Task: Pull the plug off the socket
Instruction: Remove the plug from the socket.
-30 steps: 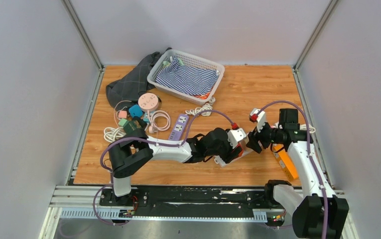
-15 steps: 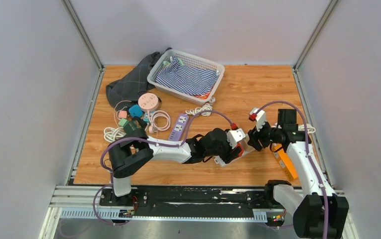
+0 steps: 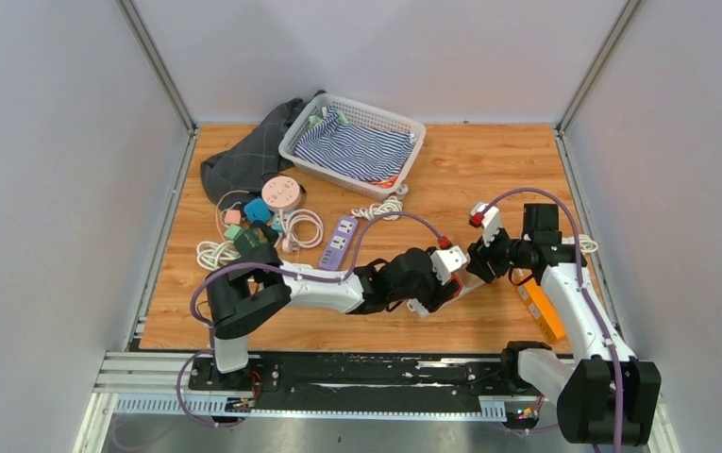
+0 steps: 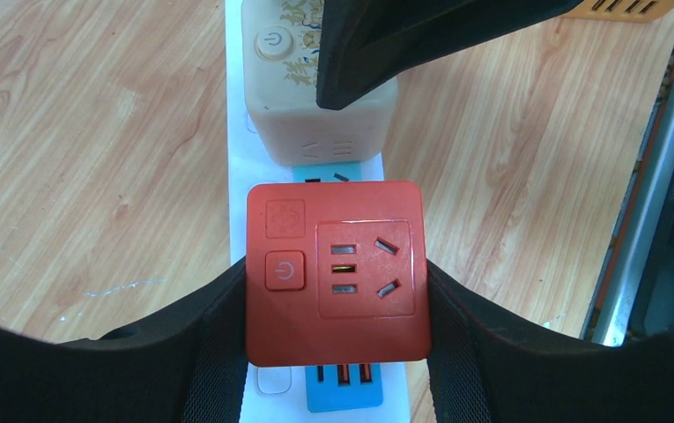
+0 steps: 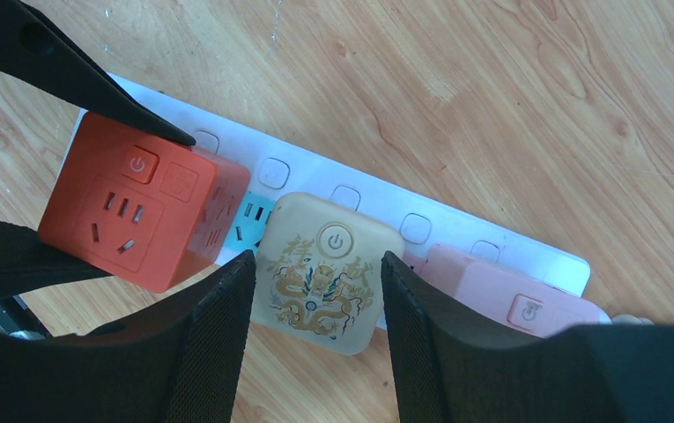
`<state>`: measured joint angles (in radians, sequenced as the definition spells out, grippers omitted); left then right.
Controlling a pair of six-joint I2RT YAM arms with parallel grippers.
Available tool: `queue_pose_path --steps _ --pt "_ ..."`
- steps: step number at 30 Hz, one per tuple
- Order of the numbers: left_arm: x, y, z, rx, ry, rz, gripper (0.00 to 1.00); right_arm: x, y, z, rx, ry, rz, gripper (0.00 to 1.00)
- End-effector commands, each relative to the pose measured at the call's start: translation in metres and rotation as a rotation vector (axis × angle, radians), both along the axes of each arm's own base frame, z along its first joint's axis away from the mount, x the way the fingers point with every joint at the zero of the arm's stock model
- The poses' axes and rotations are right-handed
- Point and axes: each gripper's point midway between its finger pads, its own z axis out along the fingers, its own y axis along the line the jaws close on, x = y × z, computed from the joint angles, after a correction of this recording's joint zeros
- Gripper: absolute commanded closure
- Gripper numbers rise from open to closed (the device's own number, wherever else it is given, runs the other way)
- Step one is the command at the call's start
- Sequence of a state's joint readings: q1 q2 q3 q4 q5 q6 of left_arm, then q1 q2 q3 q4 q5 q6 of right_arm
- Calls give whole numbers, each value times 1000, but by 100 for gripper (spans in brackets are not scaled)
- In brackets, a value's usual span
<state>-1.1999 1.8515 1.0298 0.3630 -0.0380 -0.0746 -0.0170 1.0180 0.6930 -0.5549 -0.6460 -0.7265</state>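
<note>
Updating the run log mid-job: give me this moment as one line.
left jaws: clamped on red cube plug | right jaws: flanking cream cube plug, contact unclear | both on white power strip

- The light wood-grain table (image 3: 489,170) is all I have to work on.
- At its far edge I see a white plastic lattice basket (image 3: 385,115), with a dark plaid cloth (image 3: 243,160) bunched just beside it on the left.
- Left of centre lie a round pink socket disc (image 3: 281,192), a coiled white cable (image 3: 213,253) and a purple power strip (image 3: 340,240).
- Near the middle, a long white power strip (image 5: 456,233) lies flat on the wood.
- By the right edge I make out an orange rectangular block (image 3: 547,324).
</note>
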Motion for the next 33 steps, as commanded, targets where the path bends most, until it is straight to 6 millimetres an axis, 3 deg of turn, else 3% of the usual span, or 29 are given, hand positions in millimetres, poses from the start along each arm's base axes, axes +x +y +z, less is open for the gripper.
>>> queue_pose_path --steps 1,5,12,19,27,33 --pt "-45 0 -27 35 205 -103 100 -21 -6 -24 -50 116 -4 44" --pt "-48 -6 -24 18 236 -97 100 -21 -7 -26 -57 127 -7 44" --pt "-15 26 -28 131 -39 98 100 -22 -8 -27 -64 129 -9 44" --pt "-39 6 -20 27 171 6 100 -23 -10 -30 -76 137 -12 44" --pt "-16 25 -14 71 28 106 100 -25 -12 -34 -85 152 -12 45" --pt "-35 13 -17 1 249 22 100 -25 -13 -35 -90 158 -13 45"
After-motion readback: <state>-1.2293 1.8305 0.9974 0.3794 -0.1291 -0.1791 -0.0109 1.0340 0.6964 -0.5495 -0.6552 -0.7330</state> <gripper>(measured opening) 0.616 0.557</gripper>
